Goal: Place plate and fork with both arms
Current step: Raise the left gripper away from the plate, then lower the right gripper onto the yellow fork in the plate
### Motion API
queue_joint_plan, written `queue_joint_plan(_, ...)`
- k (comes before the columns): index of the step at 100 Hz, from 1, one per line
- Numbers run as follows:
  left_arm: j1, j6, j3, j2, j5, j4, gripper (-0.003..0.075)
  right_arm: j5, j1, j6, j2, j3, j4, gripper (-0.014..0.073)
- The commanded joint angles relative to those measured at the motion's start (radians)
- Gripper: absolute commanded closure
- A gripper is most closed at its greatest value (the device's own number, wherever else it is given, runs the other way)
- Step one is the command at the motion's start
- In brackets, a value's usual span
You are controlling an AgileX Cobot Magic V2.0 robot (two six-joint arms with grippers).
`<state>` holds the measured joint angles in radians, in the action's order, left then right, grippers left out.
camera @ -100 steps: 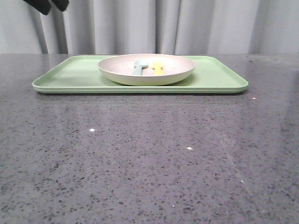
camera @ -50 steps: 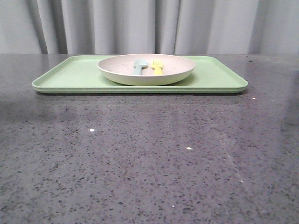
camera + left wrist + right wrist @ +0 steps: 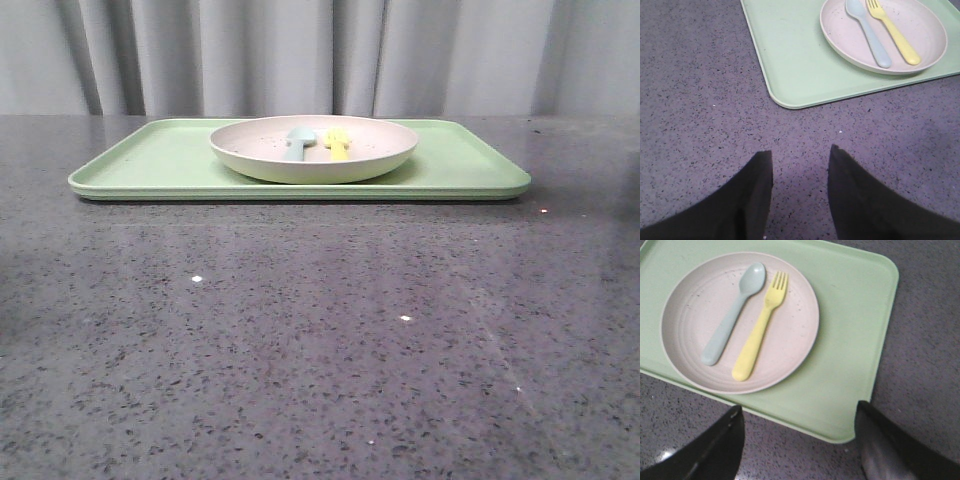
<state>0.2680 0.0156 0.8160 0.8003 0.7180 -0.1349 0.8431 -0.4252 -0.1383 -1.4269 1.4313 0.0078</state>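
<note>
The round, shallow cream-white plate point(image 3: 313, 150) with dark speckles inside sits on the flat, light-green rectangular tray point(image 3: 140, 160), a bit toward the far side of the tray in the front view. The tray lies on the dark grey speckled stone table point(image 3: 320, 340). In front of the tray, at 6 o'clock from it, is a wide stretch of table. I think the plate and fork are meant to go there.

The small yellow plastic fork point(image 3: 760, 332) lies inside the plate. Right beside it lies a pale blue-grey plastic spoon point(image 3: 732, 315). They lie side by side, close together, but they do not touch. In the right wrist view the fork is at 3 o'clock from the spoon. Both handles point toward the robot, so a claw can reach a handle easily. I think nothing has been picked up yet, so the job looks like it is only starting.

The black left gripper point(image 3: 800, 152) has its two pointed fingers apart, with a middling gap. It holds nothing and is over bare table, near the tray's corner but not over it.

The black right gripper point(image 3: 800, 412) has its fingers spread wide. It holds nothing. It is over the near edge of the tray, close to the plate. I cannot tell how high either claw is.

Neither claw shows in the front view.
</note>
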Motion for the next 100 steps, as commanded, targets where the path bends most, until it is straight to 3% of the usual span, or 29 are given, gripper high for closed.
queue_joint_plan(1, 0.005, 0.008, 0.017, -0.017, -0.064, -0.005, 0.0447, -0.027, -0.021, 0.011, -0.035, 0.106, -0.002, 0.0118)
queue_joint_plan(34, 0.005, 0.008, 0.013, -0.018, -0.064, -0.005, 0.0447, 0.075, -0.076, -0.022, -0.311, 0.412, 0.000, 0.0118)
queue_joint_plan(58, 0.005, 0.008, 0.013, -0.018, -0.064, -0.005, 0.0447, 0.192, -0.081, -0.136, -0.485, 0.613, 0.000, 0.0118)
queue_joint_plan(77, 0.005, 0.008, 0.013, -0.018, -0.065, -0.005, 0.0447, 0.284, -0.081, -0.190, -0.586, 0.700, 0.000, 0.0118)
queue_joint_plan(100, 0.005, 0.008, 0.013, -0.018, -0.076, -0.005, 0.0447, 0.287, -0.083, -0.218, -0.638, 0.702, 0.000, 0.0118)
